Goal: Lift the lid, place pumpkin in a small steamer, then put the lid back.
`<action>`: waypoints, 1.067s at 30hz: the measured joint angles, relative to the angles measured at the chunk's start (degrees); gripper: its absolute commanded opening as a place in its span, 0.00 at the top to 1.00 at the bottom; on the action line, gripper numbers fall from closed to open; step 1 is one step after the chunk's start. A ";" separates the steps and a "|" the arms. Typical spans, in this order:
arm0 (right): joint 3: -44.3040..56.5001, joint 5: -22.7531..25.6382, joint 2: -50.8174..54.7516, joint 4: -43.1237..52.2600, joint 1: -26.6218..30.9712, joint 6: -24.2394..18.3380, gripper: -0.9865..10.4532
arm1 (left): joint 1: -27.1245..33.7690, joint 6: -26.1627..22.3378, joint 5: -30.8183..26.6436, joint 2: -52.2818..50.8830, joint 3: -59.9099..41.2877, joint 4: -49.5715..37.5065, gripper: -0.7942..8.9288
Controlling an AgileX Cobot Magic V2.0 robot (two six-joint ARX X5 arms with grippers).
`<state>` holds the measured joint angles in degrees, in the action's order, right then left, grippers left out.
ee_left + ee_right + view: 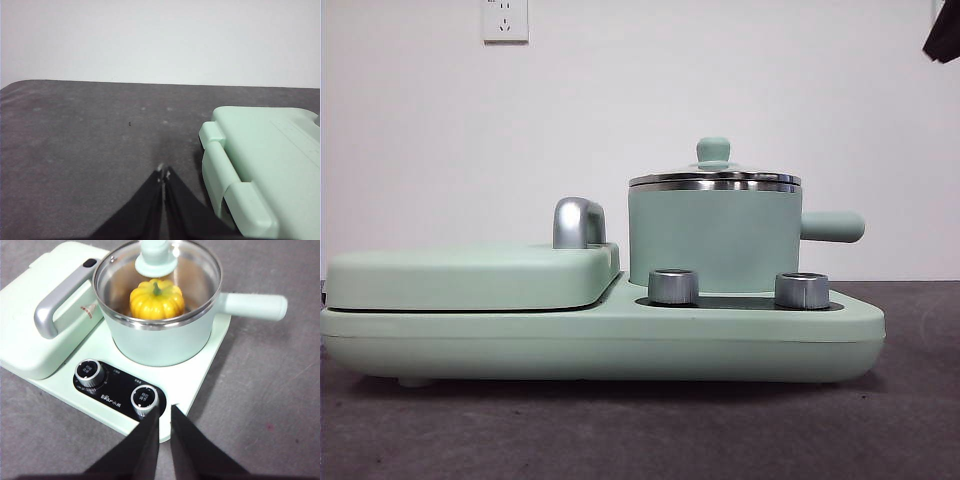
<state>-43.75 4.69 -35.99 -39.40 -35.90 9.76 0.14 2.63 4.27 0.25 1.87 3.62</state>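
So on the left side of the front view there's the flat griddle cover (470, 277), mint green, lying closed on the wide appliance base (600, 345), with a chunky silver handle (578, 222) sticking up at its right end. The left gripper (163, 175) sits over the dark grey table (90, 145) just beside the cover's hinged end (260, 170), jaws pressed together with nothing between them.

Moving right: two silver knobs (673, 286) (802, 290) sit on the base's front edge, and right behind them the small steamer (712, 240) stands upright on the base. Its stubby side handle (832, 226) runs level, pointing straight out to the right, away from the griddle cover. The lid (714, 178) sits flat on the steel rim, its knob pointing straight up.

From the right wrist view you can see through the glass of the lid (157, 262): the pumpkin (156, 299) is down inside the steamer (160, 340), sitting upright with its little green stem pointing up (towards the underside of the lid knob). It's pretty much centred in the pot.

The right gripper (164, 412) hangs high up and off to the right, well clear of the base, jaws just a narrow slit apart and holding nothing. In the front view an arm only shows as a black tip (944, 35) at the top right corner.
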 measured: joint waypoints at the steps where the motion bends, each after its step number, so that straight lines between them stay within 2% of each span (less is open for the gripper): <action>1: 0.00 -0.02 0.11 0.00 0.00 -0.35 0.88 | 0.00 0.00 0.00 0.00 0.00 0.00 0.91; 6: 0.00 0.11 0.31 0.04 0.00 -1.20 0.88 | 0.00 0.00 0.00 0.00 0.00 0.00 0.91; 9: 0.55 2.93 1.86 2.12 0.85 -4.70 0.88 | 0.00 0.00 0.00 0.00 0.00 0.00 0.91; 13: 7.06 3.69 7.06 11.04 7.37 -8.26 0.88 | 0.00 0.00 0.00 0.00 0.00 0.00 0.91; 18: 22.88 -1.11 16.09 22.51 18.53 -9.60 0.88 | 0.00 0.00 0.00 0.00 0.00 0.00 0.91; 22: 31.30 -1.49 25.33 26.01 26.01 -9.81 0.88 | 0.00 0.00 0.00 0.00 0.00 0.00 0.91; 28: 35.63 -1.57 32.72 26.93 32.13 -9.97 0.88 | 0.00 0.00 0.00 0.00 0.00 0.00 0.91; 32: 38.93 -1.62 34.49 28.83 33.24 -9.97 0.88 | 0.00 0.00 0.00 0.00 0.00 0.00 0.91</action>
<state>-4.82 3.07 -1.50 -10.57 -2.66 -0.21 0.14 2.63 4.27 0.25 1.87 3.62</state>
